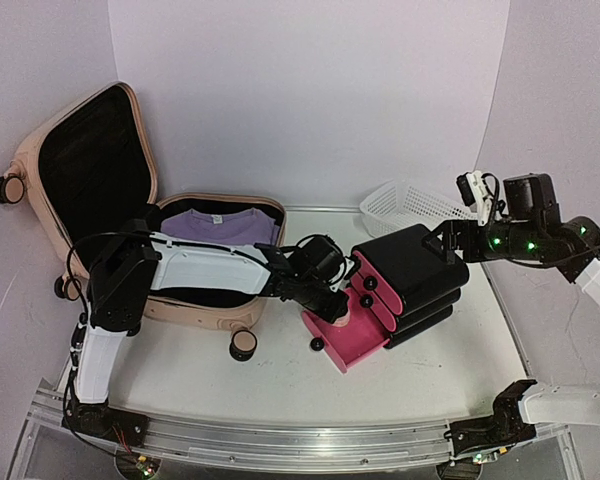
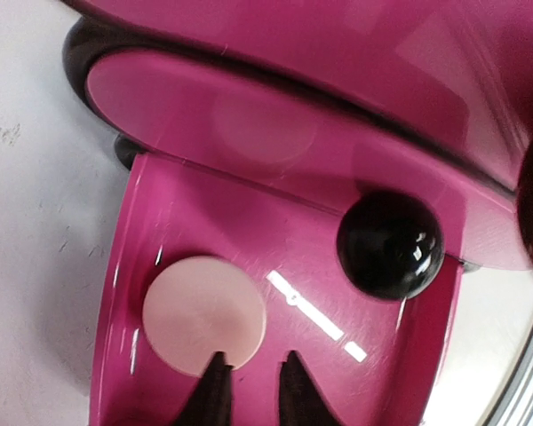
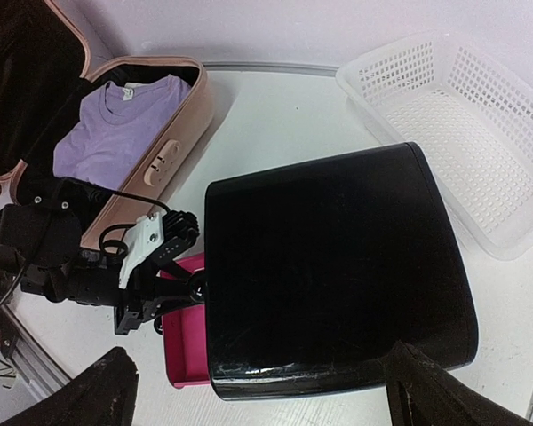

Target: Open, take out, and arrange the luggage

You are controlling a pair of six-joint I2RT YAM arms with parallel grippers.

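pink luggage (image 1: 90,190) open, left hand (image 2: 251,390) narrow, right hand (image 3: 258,390) wide

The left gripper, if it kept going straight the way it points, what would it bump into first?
Most likely the pink drawer of the black-and-pink organiser: the left gripper points at its inner surface, near a pale round disc. Depth is unclear.

Pale pink luggage (image 1: 75,150), lilac shirt (image 1: 223,226)

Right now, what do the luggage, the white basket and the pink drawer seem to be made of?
The luggage: matte hard plastic shell probably, black fabric lining. The white basket: moulded plastic, judging by its regular mesh holes. The pink drawer: glossy plastic, likely, with sharp light reflections.
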